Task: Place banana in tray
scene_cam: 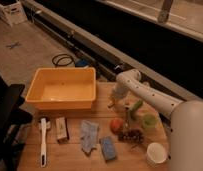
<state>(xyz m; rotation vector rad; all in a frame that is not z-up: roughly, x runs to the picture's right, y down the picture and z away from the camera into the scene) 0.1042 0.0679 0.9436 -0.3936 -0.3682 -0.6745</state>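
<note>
1. Wooden slatted table (75,157): large deep yellow-orange plastic tray (60,102) sits on its left rear.
2. White arm's gripper (115,96): low, just right of the tray; grip state can't tell.
3. Small pale-yellow banana (111,104): at the gripper, outside the tray.

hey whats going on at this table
A one-armed robot is working on getting the banana into the yellow tray. Its gripper is low over the table, just right of the tray and right at the banana. The banana is not yet in the tray. A brush and white cup lie nearby.
</note>
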